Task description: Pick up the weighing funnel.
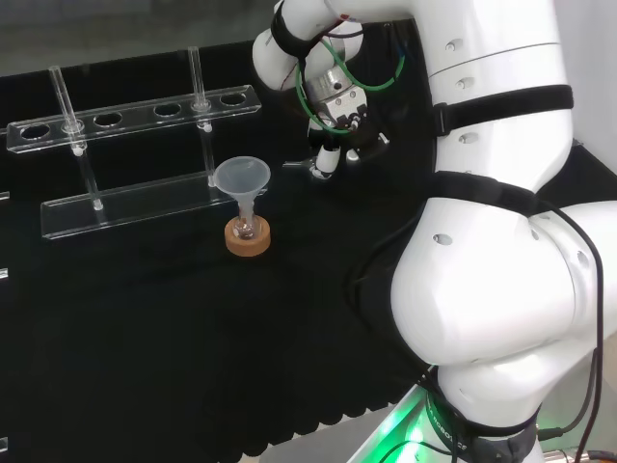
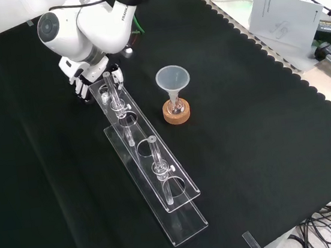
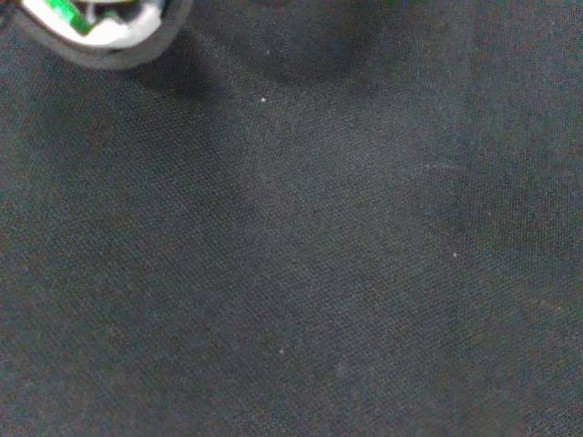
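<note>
In the head view the black and white hand (image 1: 339, 135) reaches down to the cloth, to the right of the big funnel. A small clear piece, which looks like the weighing funnel (image 1: 294, 166), lies at the hand's lower left edge. Whether the hand grips it or merely touches it is unclear. In the front view the hand (image 2: 90, 77) is low on the cloth behind the far end of the clear rack, partly hidden by the rack and a white arm link. The wrist view has black cloth close up, with a blurred white part of the hand (image 3: 100, 27).
The big funnel (image 1: 241, 178) stands in a small flask on a cork ring (image 1: 248, 239), left of the hand in the head view. A clear two-tier rack (image 2: 149, 162) with upright tubes lies beside the hand. Papers and cables sit past the cloth's edge (image 2: 284, 9).
</note>
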